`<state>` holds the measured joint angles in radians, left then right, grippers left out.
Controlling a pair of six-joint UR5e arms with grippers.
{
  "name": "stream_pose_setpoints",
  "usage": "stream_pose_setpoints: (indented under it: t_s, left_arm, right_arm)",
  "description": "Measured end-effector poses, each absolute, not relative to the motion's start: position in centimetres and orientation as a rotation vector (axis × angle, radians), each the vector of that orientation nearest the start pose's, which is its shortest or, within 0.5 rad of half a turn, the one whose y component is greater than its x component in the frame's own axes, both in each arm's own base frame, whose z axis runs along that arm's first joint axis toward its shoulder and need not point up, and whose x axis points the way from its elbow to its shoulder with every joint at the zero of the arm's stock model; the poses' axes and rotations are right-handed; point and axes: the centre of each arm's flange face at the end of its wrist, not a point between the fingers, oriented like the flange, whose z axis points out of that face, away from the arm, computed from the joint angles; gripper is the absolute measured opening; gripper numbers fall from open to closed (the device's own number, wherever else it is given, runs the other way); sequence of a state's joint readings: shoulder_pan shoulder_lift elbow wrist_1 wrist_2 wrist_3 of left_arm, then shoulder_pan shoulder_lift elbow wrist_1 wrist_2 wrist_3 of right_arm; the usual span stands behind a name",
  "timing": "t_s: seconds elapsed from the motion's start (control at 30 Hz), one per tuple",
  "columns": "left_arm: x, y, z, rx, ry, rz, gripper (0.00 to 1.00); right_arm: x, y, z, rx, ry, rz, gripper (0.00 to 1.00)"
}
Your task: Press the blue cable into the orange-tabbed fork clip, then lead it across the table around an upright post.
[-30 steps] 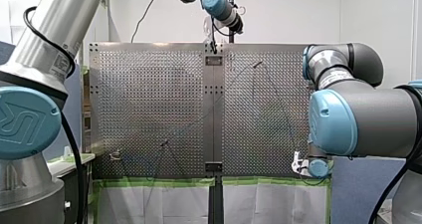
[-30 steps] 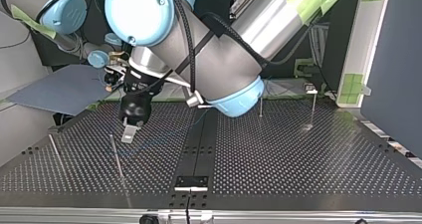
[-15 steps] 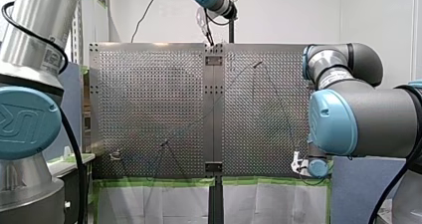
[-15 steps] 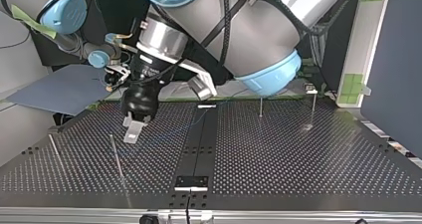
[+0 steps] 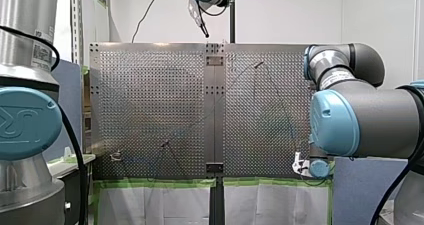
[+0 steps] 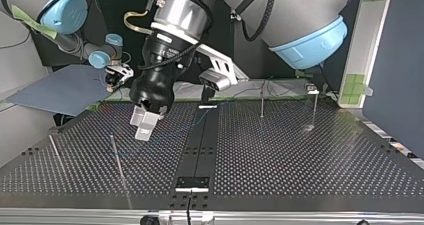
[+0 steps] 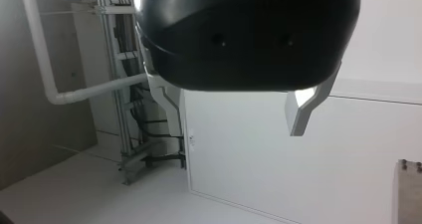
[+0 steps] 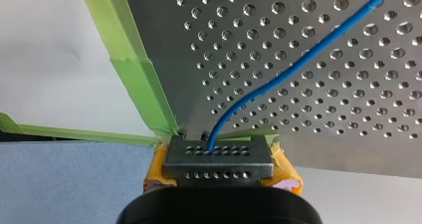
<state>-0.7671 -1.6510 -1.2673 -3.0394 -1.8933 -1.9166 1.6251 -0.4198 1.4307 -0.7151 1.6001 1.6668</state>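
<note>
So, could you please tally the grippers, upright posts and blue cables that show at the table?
Grippers: 2, my left gripper and my right gripper
upright posts: 4
blue cable: 1
Total: 7
</note>
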Motion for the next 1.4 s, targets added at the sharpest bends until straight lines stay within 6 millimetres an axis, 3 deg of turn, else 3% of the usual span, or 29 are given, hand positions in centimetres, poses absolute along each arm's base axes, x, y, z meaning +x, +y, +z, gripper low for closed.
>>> stream_pose_setpoints:
  t_s: [1.4]
  left_arm:
    - [32.2,-44.5,47.6,-0.058,1.293,-0.747,0.99]
  right_arm:
    - [17.1,-65.3,-12.1,1.405,-1.479,1.124,0.00]
